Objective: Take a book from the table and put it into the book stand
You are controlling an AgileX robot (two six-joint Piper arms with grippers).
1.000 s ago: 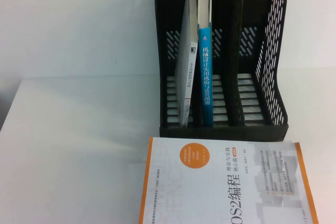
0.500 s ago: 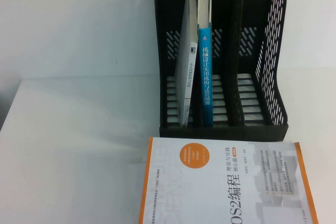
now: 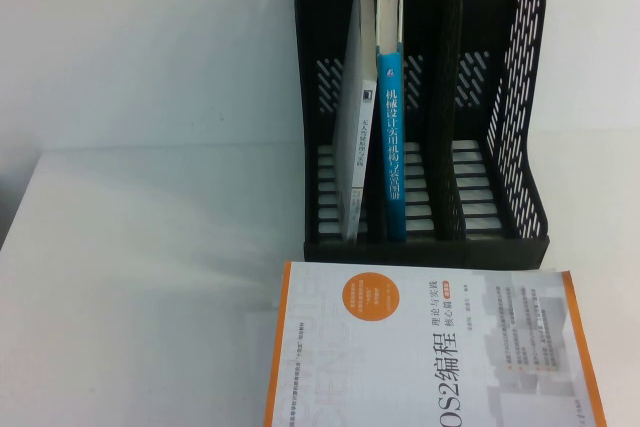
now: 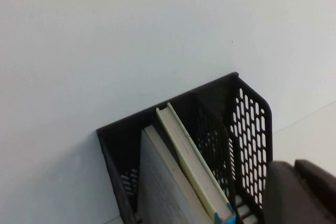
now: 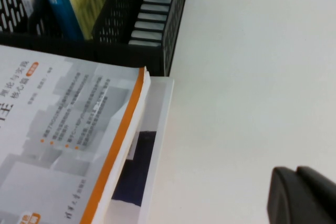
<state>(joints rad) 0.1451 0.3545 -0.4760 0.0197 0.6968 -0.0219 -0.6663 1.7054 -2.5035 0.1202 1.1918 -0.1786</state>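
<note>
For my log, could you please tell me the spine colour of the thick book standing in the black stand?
Blue with white characters, clearest in the high view.

A black book stand [image 4: 251,124] with perforated walls stands against a pale wall. Inside it, a thick book [image 4: 191,163] with cream page edges leans beside a thin grey-white book [image 4: 160,184]. A dark rounded shape, probably the left gripper [image 4: 299,192], fills one corner.
</note>
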